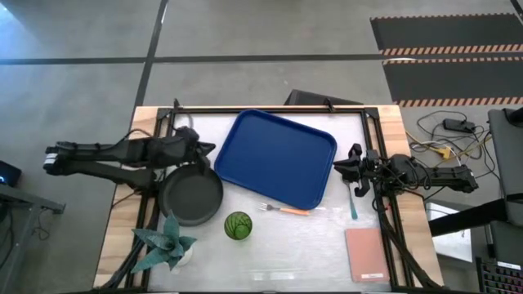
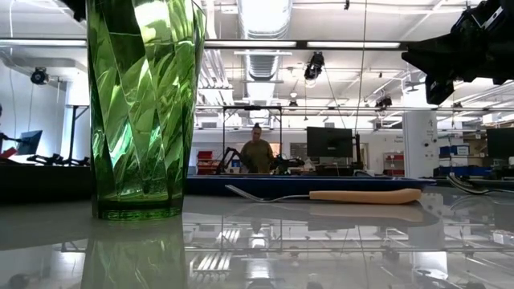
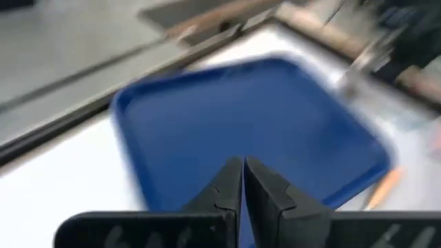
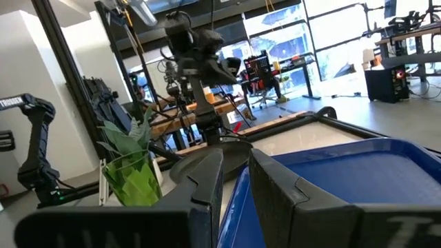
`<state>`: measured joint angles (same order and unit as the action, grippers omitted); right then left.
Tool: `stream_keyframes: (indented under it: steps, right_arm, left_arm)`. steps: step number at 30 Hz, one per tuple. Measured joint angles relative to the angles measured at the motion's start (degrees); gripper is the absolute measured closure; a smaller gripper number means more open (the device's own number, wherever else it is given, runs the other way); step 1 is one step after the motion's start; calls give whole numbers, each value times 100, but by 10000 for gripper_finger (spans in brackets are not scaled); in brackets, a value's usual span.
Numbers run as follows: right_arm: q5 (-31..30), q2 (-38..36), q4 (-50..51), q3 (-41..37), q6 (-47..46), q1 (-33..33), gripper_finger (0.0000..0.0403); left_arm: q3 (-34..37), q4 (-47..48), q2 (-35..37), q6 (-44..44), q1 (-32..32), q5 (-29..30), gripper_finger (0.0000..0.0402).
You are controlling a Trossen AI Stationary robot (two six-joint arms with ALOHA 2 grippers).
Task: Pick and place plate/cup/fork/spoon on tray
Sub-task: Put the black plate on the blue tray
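Note:
The blue tray (image 1: 282,159) lies in the middle of the table and also shows in the left wrist view (image 3: 255,117). The dark plate (image 1: 192,196) rests flat to its left. The green cup (image 1: 238,225) stands upright near the table's near edge and looms large in the low view (image 2: 140,104). The orange-handled fork (image 1: 286,210) lies flat by the tray's near edge, and the teal-handled spoon (image 1: 353,202) lies by the tray's right side. My left gripper (image 1: 209,150) is shut and empty above the plate's far rim. My right gripper (image 1: 341,167) hovers by the tray's right edge, narrowly open and empty.
A pale teal spiky plant (image 1: 167,245) stands at the near left corner. A pink pad (image 1: 366,255) lies at the near right. A black frame (image 1: 270,108) borders the table. A person (image 2: 257,152) is in the room far behind.

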<state>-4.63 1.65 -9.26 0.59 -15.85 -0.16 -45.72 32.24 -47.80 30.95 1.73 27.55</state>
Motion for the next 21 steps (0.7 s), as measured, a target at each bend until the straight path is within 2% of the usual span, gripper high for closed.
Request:
stream_keyframes:
  steps: [3,7,11,16,21]
  right_arm:
    - [3,0,0,1,-12,1,342]
    - [3,0,0,1,-17,1,342]
    - [3,0,0,1,-23,1,342]
    - [5,0,-2,1,-78,1,342]
    - [5,0,-2,1,-76,1,342]
  left_arm:
    - [-316,760,-302,207,316,-193,402]
    - [-697,1344,-847,79,797,-815,402]
    - [-1073,2095,-1406,-370,1239,-1233,402]
    - [-1161,2841,-1870,-1301,1569,-1950,402]
    - [-988,3226,-2169,-1909,1615,-2098,402]
